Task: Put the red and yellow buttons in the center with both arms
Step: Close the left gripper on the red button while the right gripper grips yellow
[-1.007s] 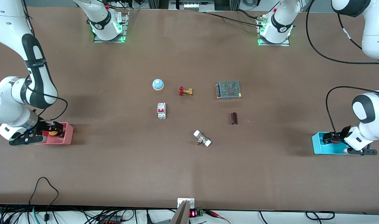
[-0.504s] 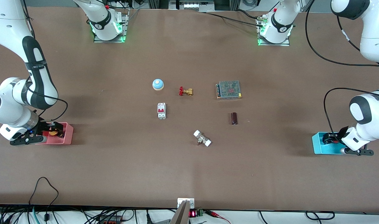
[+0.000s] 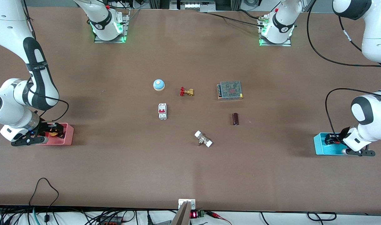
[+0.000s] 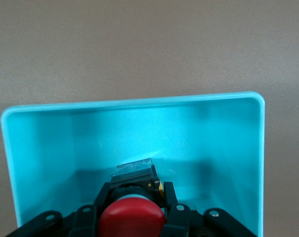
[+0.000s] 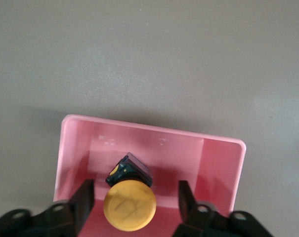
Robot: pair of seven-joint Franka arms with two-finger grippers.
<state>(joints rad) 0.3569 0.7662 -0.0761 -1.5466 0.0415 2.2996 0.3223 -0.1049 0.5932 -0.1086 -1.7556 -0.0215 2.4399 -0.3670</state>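
The orange-yellow button [image 5: 129, 203] stands in the pink bin [image 5: 221, 168] at the right arm's end of the table. My right gripper [image 5: 135, 187] is open inside the bin, one finger on each side of the button with gaps. In the front view the right gripper [image 3: 54, 130] is at the pink bin [image 3: 67, 139]. The red button [image 4: 132, 221] is in the light-blue bin [image 4: 203, 128] at the left arm's end. My left gripper [image 4: 134, 191] is shut on its black body. In the front view the left gripper [image 3: 332, 139] is in the blue bin [image 3: 320, 148]. The brown table centre [image 3: 190, 118] holds several objects.
Around the centre lie a blue dome bell [image 3: 158, 84], a brass valve with a red handle [image 3: 186, 92], a white circuit breaker [image 3: 162, 111], a metal-mesh power supply [image 3: 230, 90], a dark cylinder [image 3: 235, 119] and a white-ended fitting [image 3: 203, 139].
The left arm's wrist has shifted slightly over the blue bin. The right arm has barely moved. Both buttons remain in their bins.
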